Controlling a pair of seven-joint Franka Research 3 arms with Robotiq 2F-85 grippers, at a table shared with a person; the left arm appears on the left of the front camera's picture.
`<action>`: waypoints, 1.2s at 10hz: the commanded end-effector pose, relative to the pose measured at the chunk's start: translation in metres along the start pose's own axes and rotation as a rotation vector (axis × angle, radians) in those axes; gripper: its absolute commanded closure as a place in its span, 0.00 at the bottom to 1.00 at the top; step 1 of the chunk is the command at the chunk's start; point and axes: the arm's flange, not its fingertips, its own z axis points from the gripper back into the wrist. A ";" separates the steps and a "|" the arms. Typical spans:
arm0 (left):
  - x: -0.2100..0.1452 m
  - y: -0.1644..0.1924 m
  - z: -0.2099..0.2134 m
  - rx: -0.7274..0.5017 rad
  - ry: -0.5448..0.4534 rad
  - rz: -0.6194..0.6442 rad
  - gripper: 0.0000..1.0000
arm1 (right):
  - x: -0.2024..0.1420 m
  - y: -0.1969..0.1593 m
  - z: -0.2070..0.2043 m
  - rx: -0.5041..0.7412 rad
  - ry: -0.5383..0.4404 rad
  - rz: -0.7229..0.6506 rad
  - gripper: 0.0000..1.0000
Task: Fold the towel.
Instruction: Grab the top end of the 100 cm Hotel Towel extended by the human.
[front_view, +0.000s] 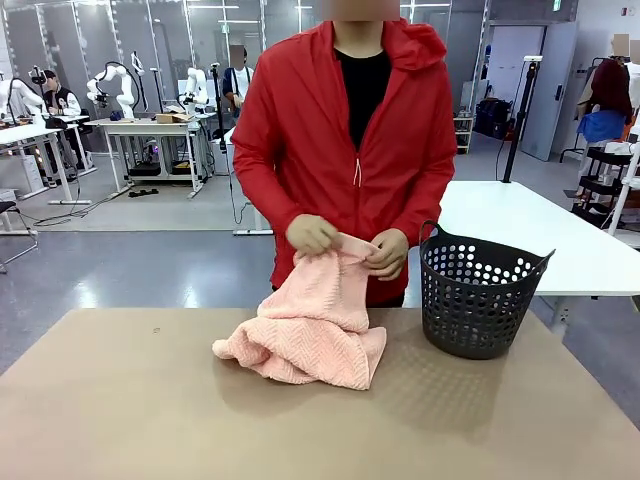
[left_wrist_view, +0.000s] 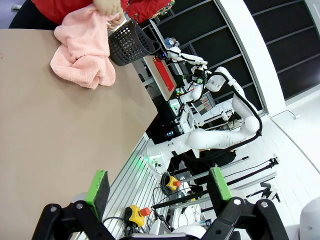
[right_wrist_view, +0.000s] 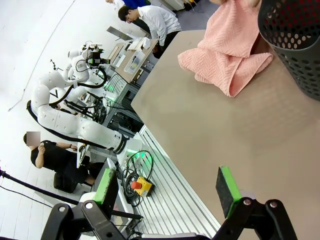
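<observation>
Folding had not begun: the towel lay bunched on the worktop, its top edge in the person's hands. Your left claw and right claw stood wide, empty. Next you needed it spread flat.

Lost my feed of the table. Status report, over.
Left gripper open, empty. Right gripper open, empty. Towel crumpled on table, person holding its upper edge. Dark basket beside towel.

Towel on table, left of basket
</observation>
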 end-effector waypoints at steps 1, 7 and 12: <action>-0.002 -0.001 0.001 -0.019 -0.001 -0.012 0.00 | 0.001 0.000 0.001 0.011 -0.008 0.019 0.00; -0.002 -0.001 0.001 -0.019 -0.001 -0.012 0.00 | 0.001 0.000 0.001 0.011 -0.008 0.019 0.00; -0.002 -0.001 0.001 -0.019 -0.001 -0.012 0.00 | 0.001 0.000 0.001 0.011 -0.008 0.019 0.00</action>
